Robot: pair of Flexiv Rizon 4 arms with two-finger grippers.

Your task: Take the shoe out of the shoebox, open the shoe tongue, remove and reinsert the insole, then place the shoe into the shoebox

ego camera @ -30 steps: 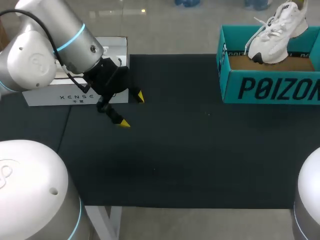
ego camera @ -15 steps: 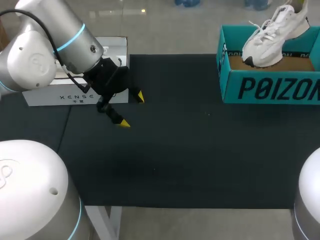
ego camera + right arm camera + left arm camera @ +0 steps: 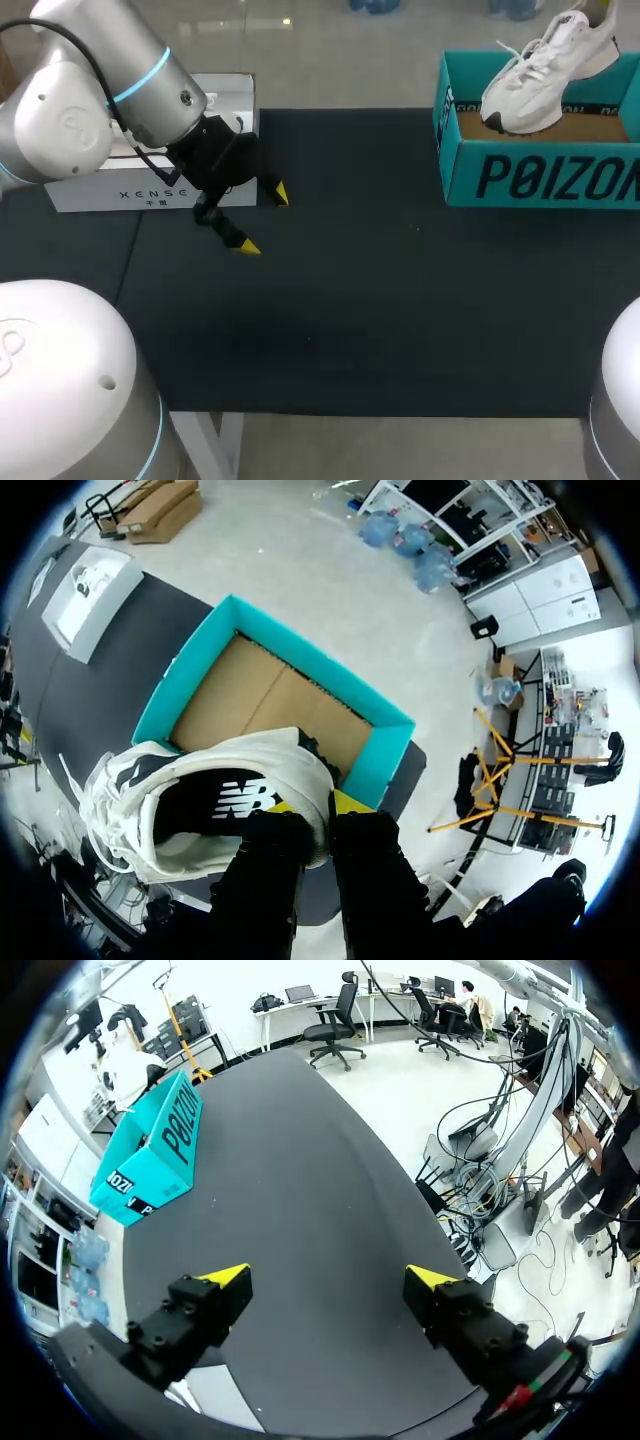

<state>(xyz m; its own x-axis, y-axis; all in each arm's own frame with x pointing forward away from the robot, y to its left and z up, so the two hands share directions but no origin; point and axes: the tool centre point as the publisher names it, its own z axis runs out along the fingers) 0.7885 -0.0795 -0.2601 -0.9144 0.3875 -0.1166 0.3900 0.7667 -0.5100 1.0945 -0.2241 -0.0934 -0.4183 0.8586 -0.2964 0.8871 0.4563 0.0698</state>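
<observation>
One white sneaker point(image 3: 540, 75), one teal shoebox point(image 3: 540, 182), one white box point(image 3: 100, 192), one black mat point(image 3: 400, 320); two grippers, left gripper point(image 3: 264, 219) and right gripper point(image 3: 318, 808).

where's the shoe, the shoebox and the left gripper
shoe point(image 3: 535, 85), head view, on its white side below the laces
shoebox point(image 3: 540, 178), head view, on its teal front wall
left gripper point(image 3: 264, 219), head view, midway between its yellow tips

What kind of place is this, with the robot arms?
Probably a robot testing lab. Two robot arms stand at a black table: the right gripper pinches a white shoe over a teal shoebox, and the left gripper hangs open.
</observation>
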